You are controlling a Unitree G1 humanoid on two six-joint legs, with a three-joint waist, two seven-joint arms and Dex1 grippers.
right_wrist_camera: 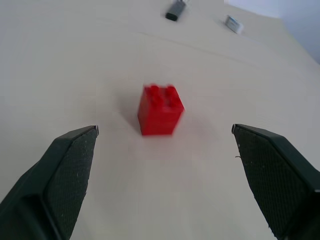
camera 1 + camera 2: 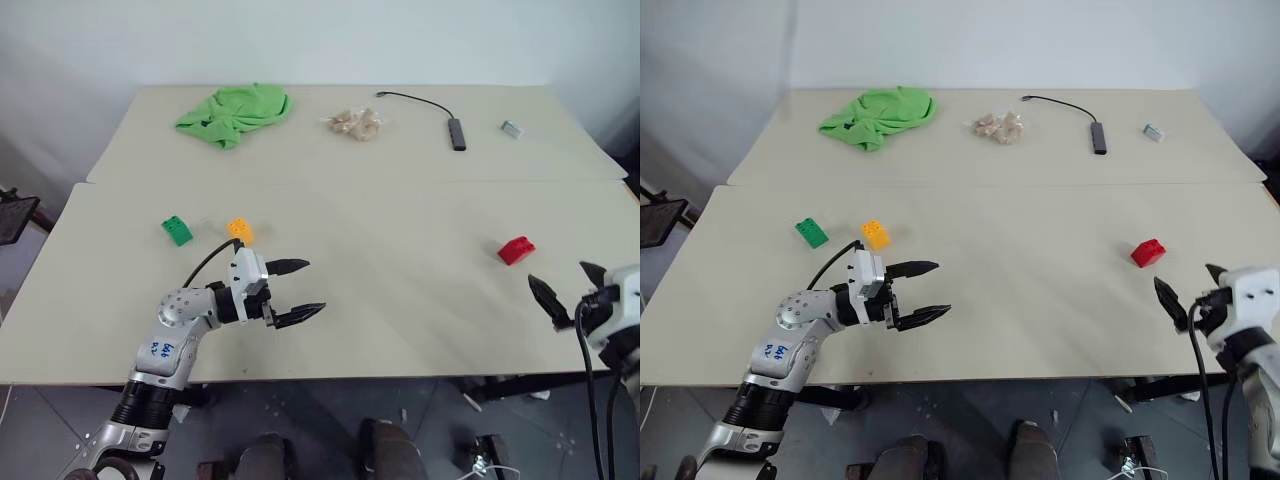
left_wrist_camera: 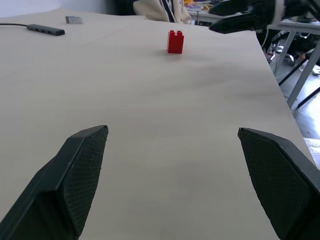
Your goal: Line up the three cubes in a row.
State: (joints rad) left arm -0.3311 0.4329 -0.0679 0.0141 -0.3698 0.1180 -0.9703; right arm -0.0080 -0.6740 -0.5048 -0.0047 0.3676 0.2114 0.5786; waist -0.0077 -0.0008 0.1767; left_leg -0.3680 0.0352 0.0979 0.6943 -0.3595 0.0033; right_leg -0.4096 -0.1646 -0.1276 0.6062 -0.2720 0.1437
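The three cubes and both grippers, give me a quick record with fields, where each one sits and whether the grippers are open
red cube: alone on the table's right side, upright, studs up, just ahead of the right gripper
green cube: left side of the front table
yellow-orange cube: beside the green cube, a small gap between them
row: not formed, red cube far from the other two
left gripper: open, empty, near the yellow-orange cube, pointing to the right
right gripper: open, empty, facing the red cube
table: beige
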